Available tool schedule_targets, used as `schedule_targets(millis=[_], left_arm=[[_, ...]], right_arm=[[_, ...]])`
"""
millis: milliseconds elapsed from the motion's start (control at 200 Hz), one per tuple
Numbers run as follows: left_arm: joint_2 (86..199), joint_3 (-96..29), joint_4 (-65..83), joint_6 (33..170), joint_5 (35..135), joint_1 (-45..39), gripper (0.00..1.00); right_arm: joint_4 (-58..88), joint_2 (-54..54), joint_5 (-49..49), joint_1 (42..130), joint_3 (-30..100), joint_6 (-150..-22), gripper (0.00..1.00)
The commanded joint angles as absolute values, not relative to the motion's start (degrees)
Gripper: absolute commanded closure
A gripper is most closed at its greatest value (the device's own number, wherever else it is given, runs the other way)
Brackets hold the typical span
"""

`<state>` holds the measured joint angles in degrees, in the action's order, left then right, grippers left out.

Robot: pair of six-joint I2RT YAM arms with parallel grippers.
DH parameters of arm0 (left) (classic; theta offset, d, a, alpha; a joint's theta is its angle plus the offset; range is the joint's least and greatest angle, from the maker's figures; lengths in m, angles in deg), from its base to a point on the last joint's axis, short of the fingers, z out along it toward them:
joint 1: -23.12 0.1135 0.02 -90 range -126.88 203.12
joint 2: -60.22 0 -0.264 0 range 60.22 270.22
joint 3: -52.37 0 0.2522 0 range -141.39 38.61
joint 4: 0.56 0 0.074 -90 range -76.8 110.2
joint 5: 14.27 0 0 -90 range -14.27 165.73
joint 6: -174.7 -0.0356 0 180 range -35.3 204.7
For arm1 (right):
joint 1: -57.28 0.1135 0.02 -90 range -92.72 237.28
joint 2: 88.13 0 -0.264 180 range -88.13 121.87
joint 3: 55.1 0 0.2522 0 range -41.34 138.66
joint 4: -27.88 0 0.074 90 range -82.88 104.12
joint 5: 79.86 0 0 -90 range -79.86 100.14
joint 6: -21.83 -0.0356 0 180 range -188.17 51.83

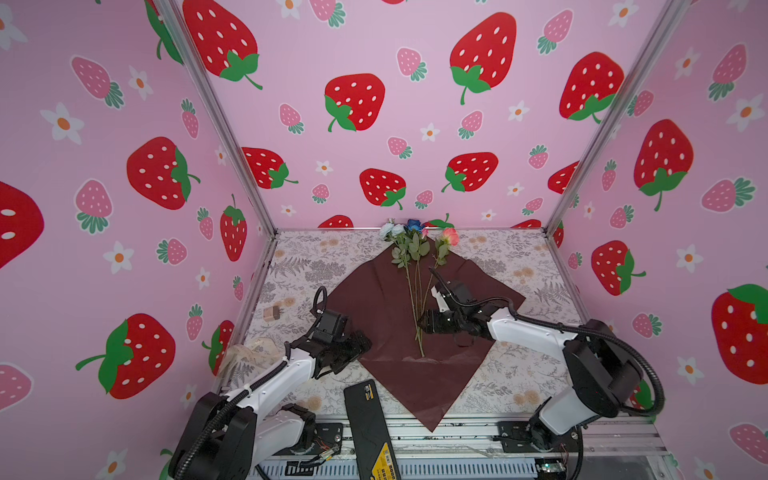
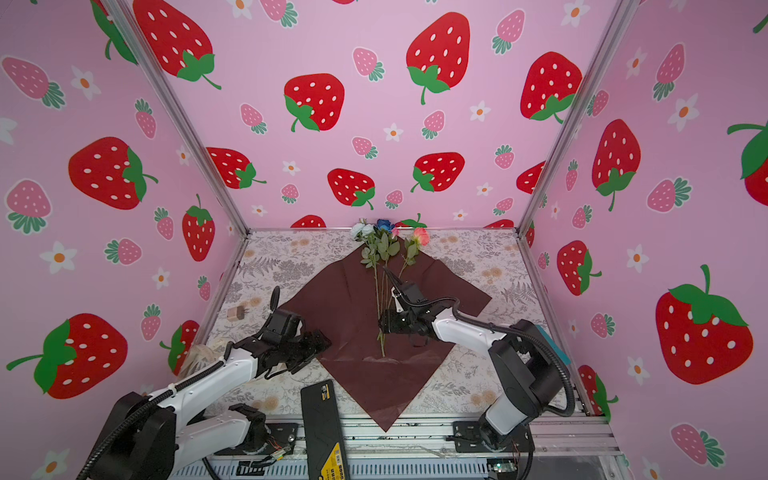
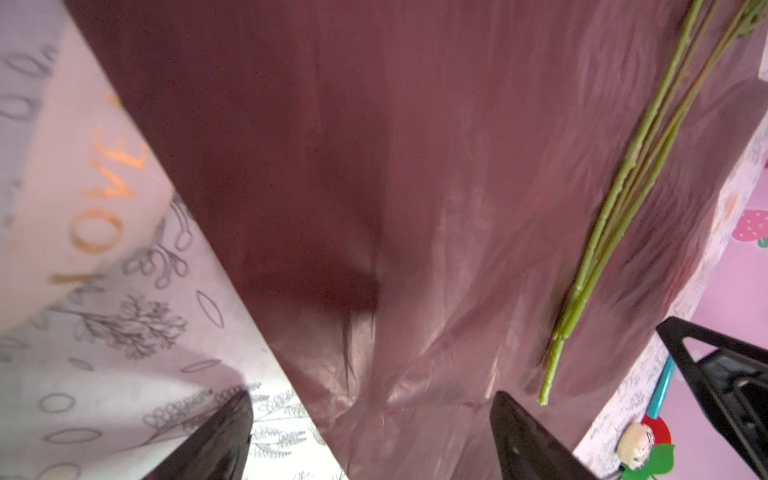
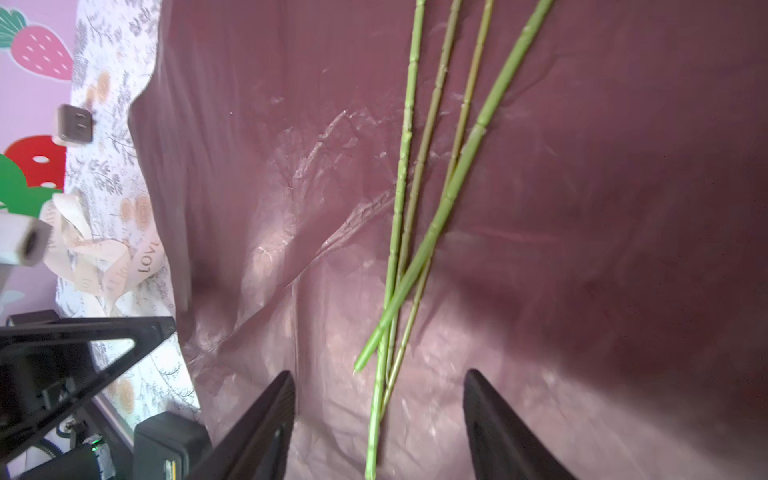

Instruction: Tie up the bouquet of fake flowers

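The bouquet of fake flowers (image 1: pixel 413 286) (image 2: pixel 378 286) lies loose on a dark red wrapping paper (image 1: pixel 382 299) (image 2: pixel 349 307). Its blooms (image 1: pixel 411 226) point at the back wall. My right gripper (image 1: pixel 422 324) (image 2: pixel 382 324) hovers over the lower stems. In the right wrist view this gripper (image 4: pixel 378 374) is open, and the green stems (image 4: pixel 436 216) run between its two fingers without touching them. My left gripper (image 1: pixel 361 340) (image 2: pixel 322 338) is open over the paper's left edge. In the left wrist view it (image 3: pixel 374 399) holds nothing; the stem ends (image 3: pixel 623 199) lie off to one side.
A cream lettered ribbon (image 1: pixel 249 353) (image 3: pixel 95 199) (image 4: pixel 104 253) lies crumpled left of the paper. A small brown block (image 1: pixel 271 313) sits at the left wall. A black flat device (image 1: pixel 368 424) lies at the front edge. Patterned walls enclose three sides.
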<state>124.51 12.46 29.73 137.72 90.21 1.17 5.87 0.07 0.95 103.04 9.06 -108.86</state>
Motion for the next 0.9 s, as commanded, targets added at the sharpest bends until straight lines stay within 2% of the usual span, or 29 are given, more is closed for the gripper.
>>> schedule_targets(millis=[0, 375, 680, 895], left_arm=[[123.6, 14.2, 30.1, 138.8, 93.0, -0.6, 0.09], [124.9, 15.9, 21.5, 139.2, 98.3, -3.6, 0.1], [124.3, 16.2, 17.5, 140.0, 101.3, -4.9, 0.1], [121.0, 15.6, 14.2, 140.5, 101.9, -6.1, 0.1]], right_arm=[[2.7, -4.4, 6.6, 103.4, 6.5, -107.7, 0.0], [-2.1, -19.2, 15.8, 103.4, 1.2, -107.8, 0.0], [-4.6, -20.6, 16.1, 104.3, -1.1, -108.0, 0.0], [-11.6, -21.2, 22.1, 111.3, -0.7, -108.7, 0.0]])
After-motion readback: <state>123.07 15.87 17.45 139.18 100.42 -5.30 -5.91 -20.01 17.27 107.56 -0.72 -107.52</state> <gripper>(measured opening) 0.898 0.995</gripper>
